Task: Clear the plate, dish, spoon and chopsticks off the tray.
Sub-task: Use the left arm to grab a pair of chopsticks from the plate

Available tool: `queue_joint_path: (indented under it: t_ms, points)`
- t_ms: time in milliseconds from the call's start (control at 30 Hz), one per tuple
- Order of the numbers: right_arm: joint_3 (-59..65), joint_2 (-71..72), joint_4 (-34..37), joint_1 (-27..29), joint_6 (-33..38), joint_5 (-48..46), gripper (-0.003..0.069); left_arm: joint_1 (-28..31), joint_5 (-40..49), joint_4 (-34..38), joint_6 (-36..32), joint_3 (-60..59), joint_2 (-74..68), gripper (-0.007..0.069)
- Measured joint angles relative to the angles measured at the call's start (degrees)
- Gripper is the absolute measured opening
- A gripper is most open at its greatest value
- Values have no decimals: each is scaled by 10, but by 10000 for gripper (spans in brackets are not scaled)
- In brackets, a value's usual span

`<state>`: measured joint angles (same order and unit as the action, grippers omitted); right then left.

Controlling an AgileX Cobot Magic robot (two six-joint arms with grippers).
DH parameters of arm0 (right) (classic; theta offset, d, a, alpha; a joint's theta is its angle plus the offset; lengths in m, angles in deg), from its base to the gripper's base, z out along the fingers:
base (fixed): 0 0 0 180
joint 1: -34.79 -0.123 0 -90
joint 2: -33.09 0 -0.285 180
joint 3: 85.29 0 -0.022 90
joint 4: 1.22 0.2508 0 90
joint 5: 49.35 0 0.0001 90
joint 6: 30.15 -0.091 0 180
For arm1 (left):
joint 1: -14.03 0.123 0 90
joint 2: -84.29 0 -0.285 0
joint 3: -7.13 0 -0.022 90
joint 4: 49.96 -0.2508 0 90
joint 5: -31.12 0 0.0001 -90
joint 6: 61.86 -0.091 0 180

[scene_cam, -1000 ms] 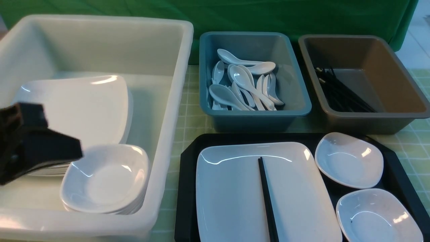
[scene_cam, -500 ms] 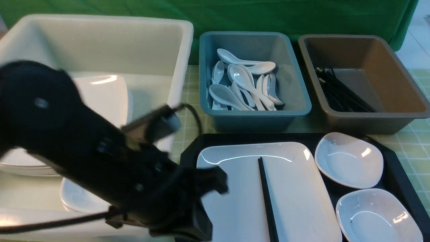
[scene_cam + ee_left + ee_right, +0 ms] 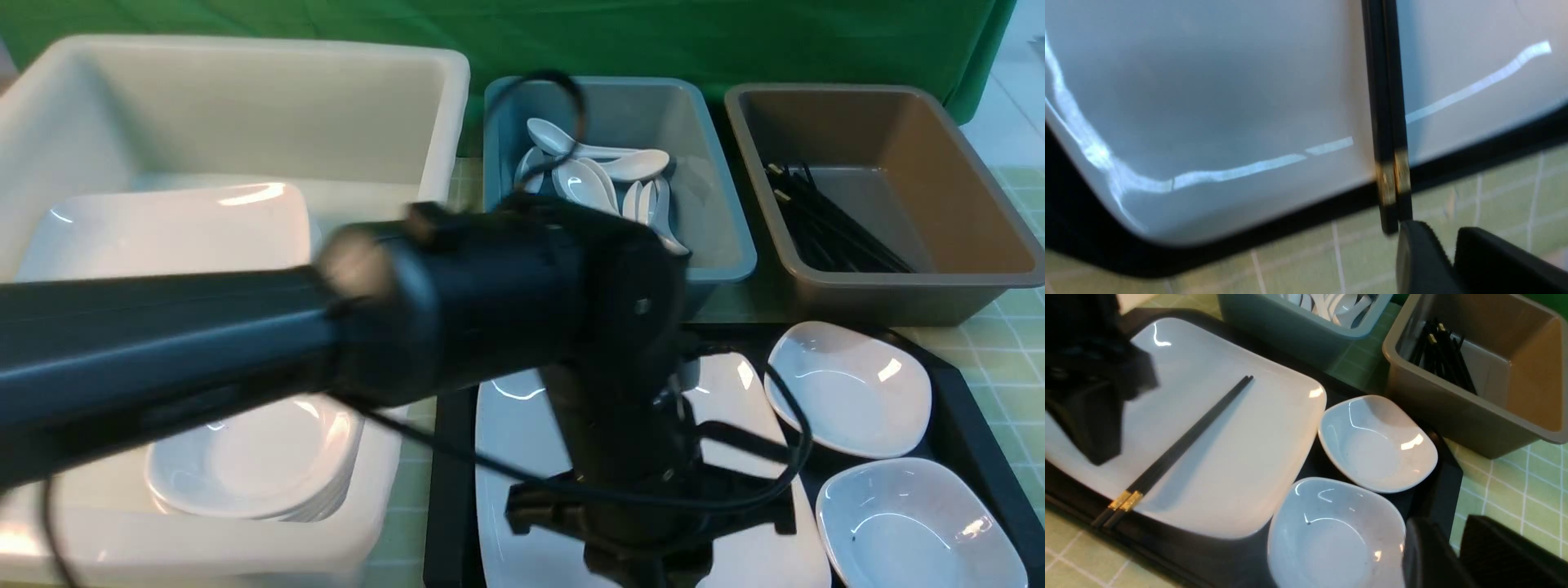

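left arm (image 3: 490,310) just swung over from the white bin (image 3: 245,106), and the left jaws now sit at the gold-banded end of the chopsticks (image 3: 1386,102), slightly parted and empty. the chopsticks lie across the plate (image 3: 1241,449) on the tray (image 3: 1167,547) beside 2 dishes (image 3: 1378,445) (image 3: 1331,535), so they're probably next. right jaws hang narrow, empty too.

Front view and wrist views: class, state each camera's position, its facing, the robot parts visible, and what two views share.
Front view: between the arms, facing forward over the tray; the left arm crosses it.
Left wrist view: on the left wrist, looking down at the chopsticks on the plate; left gripper shows.
Right wrist view: on the right wrist, facing the small dishes; right gripper shows.
Shared: both wrist views show the chopsticks' gold bands.
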<state>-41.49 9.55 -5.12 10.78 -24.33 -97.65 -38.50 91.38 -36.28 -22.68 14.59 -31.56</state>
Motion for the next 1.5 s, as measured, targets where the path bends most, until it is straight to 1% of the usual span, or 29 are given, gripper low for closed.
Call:
queue_joint_path:
  t_ms: [100,167,267,500,733,800,867,900,933,967,1000,1500]
  points:
    - [0,0,0,0,-1,0,141,0,14,-16,9,39,-35,184]
    - [0,0,0,0,-1,0,145,0,14,-35,22,64,-64,234]
    - [0,0,0,0,-1,0,148,0,9,-50,28,70,-82,260]
    - [0,0,0,0,-2,0,157,0,-23,-57,40,70,-113,269]
    - [0,0,0,0,-2,-2,164,0,-28,-59,48,70,-128,269]
    - [0,0,0,0,-2,-2,167,0,-26,-62,54,72,-130,251]
    - [0,0,0,0,-2,-2,168,0,-26,-65,55,73,-130,213]
    - [0,0,0,0,-2,-2,169,0,-26,-67,55,73,-130,181]
    - [0,0,0,0,-2,-2,173,0,-26,-69,49,73,-131,104]
    - [0,0,0,0,-2,-2,173,0,-26,-69,47,73,-131,97]
    - [0,0,0,0,-2,-2,175,0,-26,-69,38,74,-131,71]
    - [0,0,0,0,-2,-2,188,0,-26,-67,13,74,-131,69]
